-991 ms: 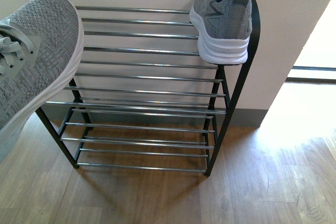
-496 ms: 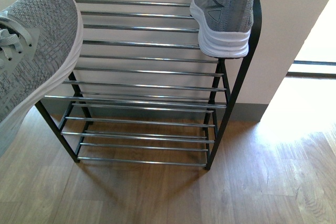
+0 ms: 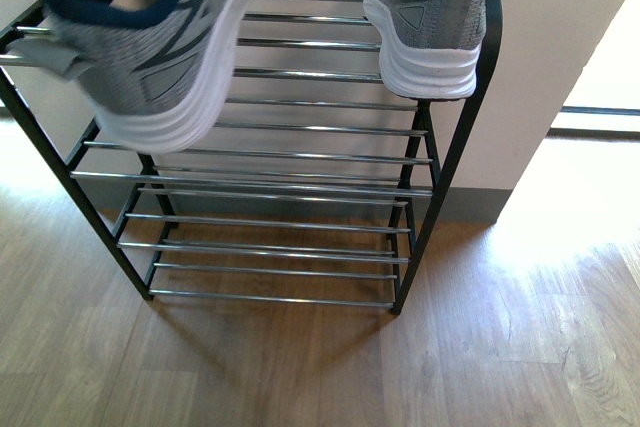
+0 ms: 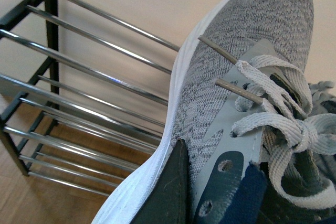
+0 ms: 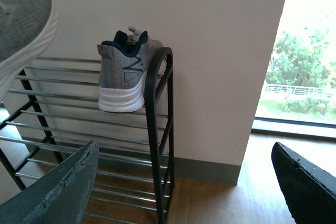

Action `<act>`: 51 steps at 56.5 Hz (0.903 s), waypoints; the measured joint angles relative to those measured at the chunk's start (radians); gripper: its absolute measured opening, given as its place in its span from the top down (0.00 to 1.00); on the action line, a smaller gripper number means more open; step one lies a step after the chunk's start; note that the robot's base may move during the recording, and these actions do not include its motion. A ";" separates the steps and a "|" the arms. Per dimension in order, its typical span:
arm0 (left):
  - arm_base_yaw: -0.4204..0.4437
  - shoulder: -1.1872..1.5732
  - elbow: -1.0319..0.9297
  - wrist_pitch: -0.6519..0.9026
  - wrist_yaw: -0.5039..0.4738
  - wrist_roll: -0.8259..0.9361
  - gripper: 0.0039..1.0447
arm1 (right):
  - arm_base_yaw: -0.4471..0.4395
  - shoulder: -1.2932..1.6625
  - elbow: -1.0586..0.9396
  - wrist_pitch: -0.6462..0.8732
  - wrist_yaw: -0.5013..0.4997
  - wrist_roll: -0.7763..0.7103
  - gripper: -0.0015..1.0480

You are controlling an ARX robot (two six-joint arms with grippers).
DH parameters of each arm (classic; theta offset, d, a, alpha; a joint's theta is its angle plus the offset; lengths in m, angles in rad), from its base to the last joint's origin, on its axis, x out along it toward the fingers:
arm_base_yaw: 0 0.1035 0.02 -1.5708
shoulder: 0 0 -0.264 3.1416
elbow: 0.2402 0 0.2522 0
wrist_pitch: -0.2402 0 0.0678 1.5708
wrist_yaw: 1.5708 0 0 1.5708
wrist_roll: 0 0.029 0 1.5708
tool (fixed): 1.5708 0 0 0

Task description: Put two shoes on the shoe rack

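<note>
**A:** How are the arms posed?

**B:** Neither arm appears in the front view. The left wrist view shows only the tips of the left gripper [image 4: 203, 153]. They are clamped on the held shoe [image 4: 236, 77], with one dark finger [image 4: 170, 192] against its white sole edge and the other on the grey side by the navy lining. The right gripper [image 5: 184, 182] points level towards the shoe rack [image 5: 157, 103], spread wide with nothing between its fingers.

**A:** Where are the two shoes?

**B:** In the front view the held shoe [image 3: 160, 57] is at 10 o'clock over the left end of the shoe rack [image 3: 455, 147]. Its heel is towards the camera and its sole is tipped to the side. The placed shoe [image 3: 425, 17] sits at 1 o'clock on the top tier, heel towards the camera, just beside the black arched side frame.

**A:** Is anything unclear?

**B:** The held shoe is blurred and its toe runs off the top edge. I cannot tell whether it touches the bars. The placed shoe's toe is cut off too. The right wrist view catches only the held shoe's toe [image 5: 21, 19], while the placed shoe [image 5: 123, 77] shows its full heel.
</note>
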 joint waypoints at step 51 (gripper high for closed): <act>-0.076 0.555 0.686 -0.348 0.050 -0.119 0.99 | 0.000 0.000 0.000 0.000 0.000 0.000 0.09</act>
